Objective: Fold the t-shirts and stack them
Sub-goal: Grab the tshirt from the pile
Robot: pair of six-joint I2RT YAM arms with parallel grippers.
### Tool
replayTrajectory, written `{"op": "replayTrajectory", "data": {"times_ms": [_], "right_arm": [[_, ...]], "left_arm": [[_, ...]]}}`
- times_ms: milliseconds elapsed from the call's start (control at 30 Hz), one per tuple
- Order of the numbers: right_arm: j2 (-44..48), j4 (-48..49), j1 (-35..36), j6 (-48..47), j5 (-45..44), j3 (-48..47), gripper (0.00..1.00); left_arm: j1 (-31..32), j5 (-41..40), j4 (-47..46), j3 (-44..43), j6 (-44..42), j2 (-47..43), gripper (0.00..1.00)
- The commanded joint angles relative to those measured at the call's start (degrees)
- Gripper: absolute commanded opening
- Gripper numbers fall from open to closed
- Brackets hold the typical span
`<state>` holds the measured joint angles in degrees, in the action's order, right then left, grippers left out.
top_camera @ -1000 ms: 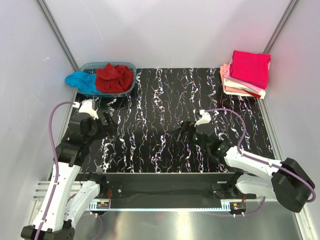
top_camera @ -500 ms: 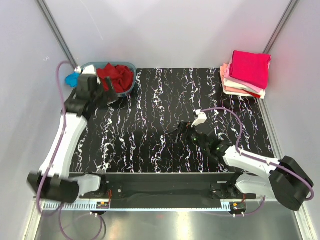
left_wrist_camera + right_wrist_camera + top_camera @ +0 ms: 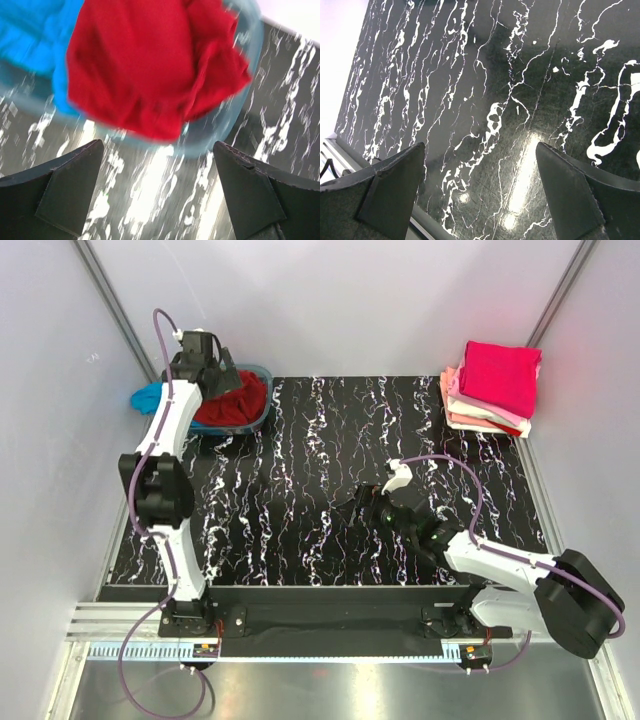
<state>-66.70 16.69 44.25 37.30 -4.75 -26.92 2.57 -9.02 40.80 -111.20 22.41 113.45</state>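
With its left hand (image 3: 157, 146) spread wide above the red shirt (image 3: 150, 75) heaped in the tub (image 3: 262, 412), the robot risks pinching the turquoise shirt (image 3: 30, 40) beside it too, or snagging the tub's rim and dragging it across the worktop (image 3: 330, 470).

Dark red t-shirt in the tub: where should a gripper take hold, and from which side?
Best bet: pinch a raised fold on top of the dark red t-shirt, coming down from above. It lies crumpled in a heap inside the tub, whose wall blocks a sideways approach; the turquoise t-shirt sits beside it. The open left gripper faces it.
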Motion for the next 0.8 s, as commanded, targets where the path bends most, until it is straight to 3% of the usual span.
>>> {"op": "replayTrajectory", "data": {"times_ms": [0, 233, 533, 600, 667, 700, 767], "right_arm": [[-0.19, 3.44, 0.14, -1.17, 0.54, -0.86, 1.0], [-0.54, 3.88, 0.14, -1.17, 0.18, -0.94, 1.0], [-1.07, 3.79, 0.14, -1.0, -0.26, -1.21, 1.0], [-1.33, 3.7, 0.14, -1.09, -0.26, -1.3, 1.0], [-1.33, 3.61, 0.14, -1.09, -0.26, -1.38, 1.0], [-1.42, 3.61, 0.14, -1.0, -0.26, -1.38, 1.0], [-1.59, 3.61, 0.14, -1.09, -0.34, -1.56, 1.0]], "left_arm": [[-0.98, 1.02, 0.07, -9.29, 0.7, 5.35, 0.99], [-1.87, 2.16, 0.08, -12.38, 4.56, 10.47, 0.96], [-1.87, 3.65, -1.16, -12.9, 6.67, 13.38, 0.83], [-1.78, 4.27, -2.03, -12.99, 6.85, 13.99, 0.76], [-1.87, 4.44, -2.12, -14.39, 6.85, 14.69, 0.51], [-1.87, 4.53, -1.86, -15.18, 6.94, 15.65, 0.3], [-1.95, 4.53, -0.2, -19.13, 7.12, 16.97, 0.13]]}}
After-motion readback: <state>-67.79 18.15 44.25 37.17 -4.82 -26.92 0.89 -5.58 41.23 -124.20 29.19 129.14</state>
